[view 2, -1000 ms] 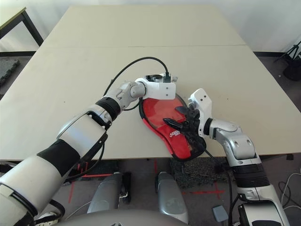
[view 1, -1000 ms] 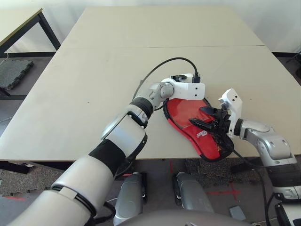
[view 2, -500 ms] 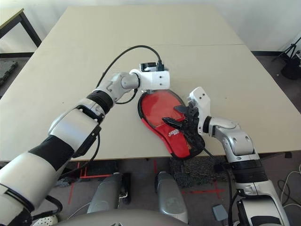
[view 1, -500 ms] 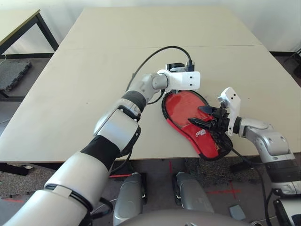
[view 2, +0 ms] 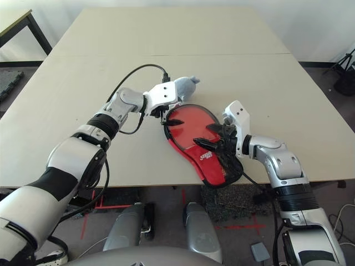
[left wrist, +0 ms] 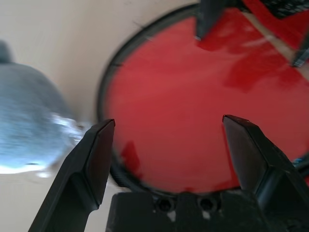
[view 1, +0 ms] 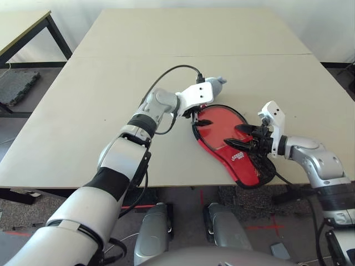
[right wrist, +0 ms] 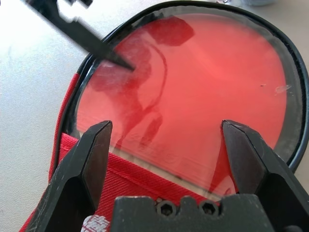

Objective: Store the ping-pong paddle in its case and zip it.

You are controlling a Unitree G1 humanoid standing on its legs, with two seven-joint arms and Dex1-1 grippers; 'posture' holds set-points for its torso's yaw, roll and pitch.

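- The ping-pong paddle [right wrist: 193, 87] lies at the table's near edge inside the case [view 1: 249, 169], its round red face showing through the clear window within the black zipper rim; the red flap covers only the handle end.
- The right gripper [view 1: 244, 138] hovers over the paddle's neck, fingers spread, gripping nothing.
- The left gripper [view 1: 195, 111], fingers apart and empty, has swung off the paddle head to its far-left rim, uncovering a grey fluffy ball [view 2: 186, 84] just beyond.
- The paddle looks seated; zipping is not started.

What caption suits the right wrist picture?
Open right gripper poised over the ping-pong paddle lying in its case.
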